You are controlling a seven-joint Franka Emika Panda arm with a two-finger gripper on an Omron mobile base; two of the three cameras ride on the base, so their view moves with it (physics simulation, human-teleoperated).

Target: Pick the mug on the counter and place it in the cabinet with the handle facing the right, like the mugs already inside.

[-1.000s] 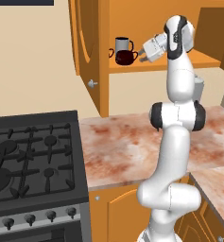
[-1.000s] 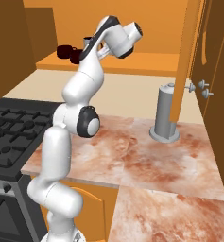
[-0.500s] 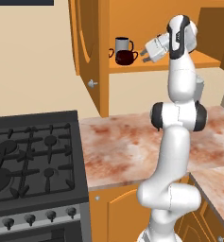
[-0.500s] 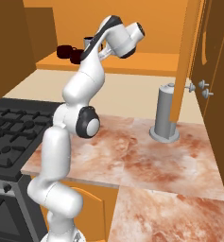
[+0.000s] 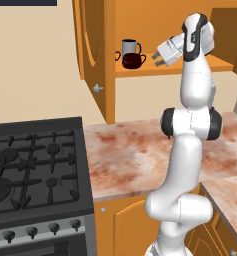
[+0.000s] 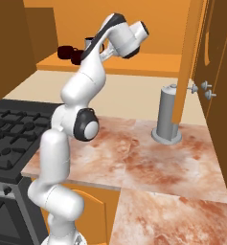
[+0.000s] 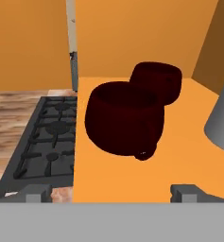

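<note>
The small squat dark maroon mug (image 7: pixel 124 118) is seen standing upright on the flat shelf of the orange wooden wall cabinet (image 5: pixel 190 67), just in front of a second dark mug (image 7: pixel 158 81) and beside a taller grey cylindrical mug (image 5: pixel 130 47); it is not on the mottled pinkish-brown marble-look counter (image 6: pixel 148 158). The two-finger gripper (image 5: pixel 155 58) is held level with the shelf, just beside the mug and apart from it, with the jaws spread wide and nothing between them. The mug's loop handle appears as a small dark ring at its lower front in the hand view; whether that side is the cabinet's right cannot be settled with confidence from these angles. The mug is judged to be rigid, light, smooth-glazed and breakable, so a slip is possible under a loose pinch. Should a correction be needed, a hold across the rounded body, or over the rim with one finger inside, would be judged sounder than a hold on the thin handle. A tall grey metal canister (image 6: pixel 168 115) stands on the counter below, well apart.
</note>
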